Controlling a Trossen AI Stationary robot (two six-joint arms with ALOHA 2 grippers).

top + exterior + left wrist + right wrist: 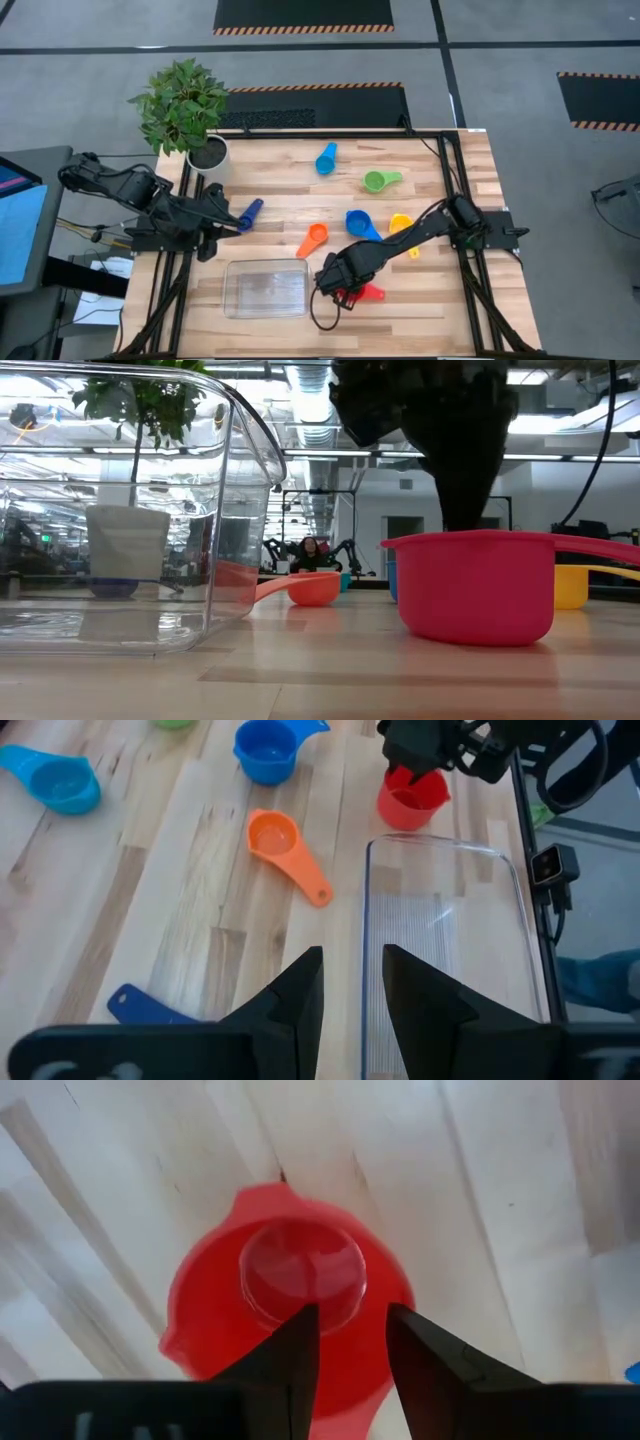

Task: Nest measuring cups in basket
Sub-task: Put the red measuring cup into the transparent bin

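The red cup [368, 293] stands upright on the table just right of the clear basket [265, 288], handle pointing right. My right gripper [352, 1315] hangs directly over the red cup's bowl [300, 1270], fingers pointing down with a narrow gap between them; in the low view it comes down to the red cup's rim [470, 538]. My left gripper [352, 960] waits near the left edge, narrowly open, beside the dark blue cup [250, 213]. Orange [313, 238], blue [360, 223], yellow [402, 222], green [380, 180] and light blue [326, 158] cups lie scattered on the table. My right gripper comes at the red cup from above, pointing down, with both fingertips [305, 1325] over the bowl's inside. I cannot tell whether they touch the cup. The cup stands upright with its base on the table.
A white plant pot [208, 155] with a leafy plant stands at the far left corner. The basket [440, 940] holds nothing. The orange cup [285, 850] lies just beyond the basket's far wall. Bare wood shows along the near edge to the right of the red cup.
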